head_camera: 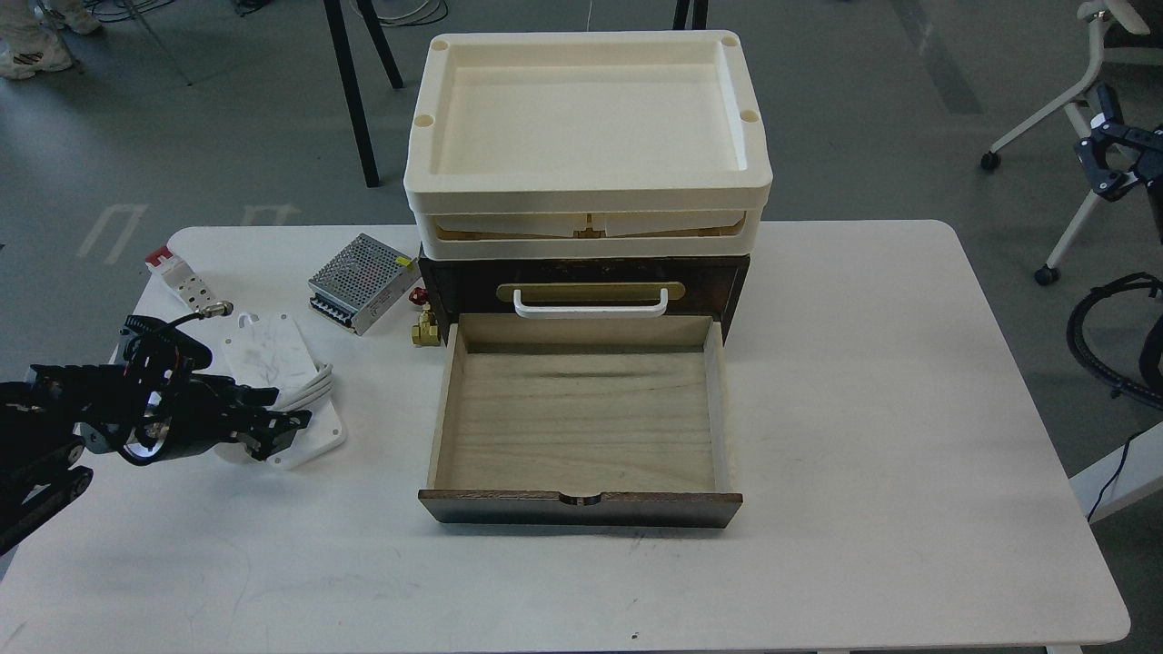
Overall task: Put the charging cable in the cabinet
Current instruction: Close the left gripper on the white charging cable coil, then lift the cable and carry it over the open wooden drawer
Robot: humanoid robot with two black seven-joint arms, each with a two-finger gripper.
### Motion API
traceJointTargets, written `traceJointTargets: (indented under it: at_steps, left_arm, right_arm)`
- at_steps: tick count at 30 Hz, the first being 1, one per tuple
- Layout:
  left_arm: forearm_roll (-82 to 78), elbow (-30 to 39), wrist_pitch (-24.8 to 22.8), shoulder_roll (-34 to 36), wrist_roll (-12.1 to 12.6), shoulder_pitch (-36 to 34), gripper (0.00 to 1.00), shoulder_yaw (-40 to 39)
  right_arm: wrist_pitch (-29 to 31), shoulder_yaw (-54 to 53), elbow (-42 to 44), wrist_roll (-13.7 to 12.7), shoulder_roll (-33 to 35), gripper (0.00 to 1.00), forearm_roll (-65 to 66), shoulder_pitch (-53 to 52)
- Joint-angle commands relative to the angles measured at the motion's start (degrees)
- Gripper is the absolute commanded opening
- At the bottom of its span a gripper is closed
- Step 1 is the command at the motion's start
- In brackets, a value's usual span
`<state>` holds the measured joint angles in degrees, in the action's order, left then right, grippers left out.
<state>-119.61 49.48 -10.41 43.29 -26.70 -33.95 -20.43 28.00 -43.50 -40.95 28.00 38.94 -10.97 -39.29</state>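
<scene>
Head view: left gripper (273, 425) fingers spread over charging cable (273, 359) for grasp; cabinet (581, 418) drawer open to its right.

left gripper (273, 427) perhaps hiding charging cable (273, 359) edge

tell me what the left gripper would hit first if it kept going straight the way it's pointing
The left gripper points right, over the charging cable. What it would meet first straight on can't be told from this view, as its height is unclear.

Dark brown cabinet (581, 272) with pale wood drawer (581, 445), cream trays (581, 195), faintly scribbled white charging cable (273, 350).
</scene>
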Motion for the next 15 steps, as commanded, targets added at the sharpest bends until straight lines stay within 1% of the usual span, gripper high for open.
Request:
traceJointTargets:
  at_steps: [1, 6, 9, 11, 13, 15]
  left_arm:
    - [0.2, 0.0, 1.5, 0.0, 0.1, 0.0, 0.0, 0.7]
    - [0.3, 1.2, 4.5, 0.0, -0.4, -0.1, 0.0, 0.5]
    - [0.3, 4.1, 5.1, 1.7, -0.6, -0.2, 0.0, 0.5]
    - [0.8, 7.9, 4.9, 5.4, -1.0, -0.2, 0.0, 0.3]
    - [1.5, 14.2, 4.0, 10.3, -1.2, -0.2, 0.0, -0.5]
    - [5.8, 21.9, 3.4, 16.4, -1.3, -0.2, 0.0, -1.0]
  right_arm:
    - [0.0, 0.0, 0.0, 0.0, 0.0, 1.0, 0.0, 0.3]
    - [0.0, -0.2, 0.0, 0.0, 0.0, 1.0, 0.0, 0.9]
    - [0.0, -0.4, 0.0, 0.0, 0.0, 1.0, 0.0, 1.2]
    - [0.0, -0.4, 0.0, 0.0, 0.0, 1.0, 0.0, 1.3]
    - [0.0, -0.4, 0.1, 0.0, 0.0, 1.0, 0.0, 1.3]
    - [0.0, -0.4, 0.1, 0.0, 0.0, 1.0, 0.0, 1.4]
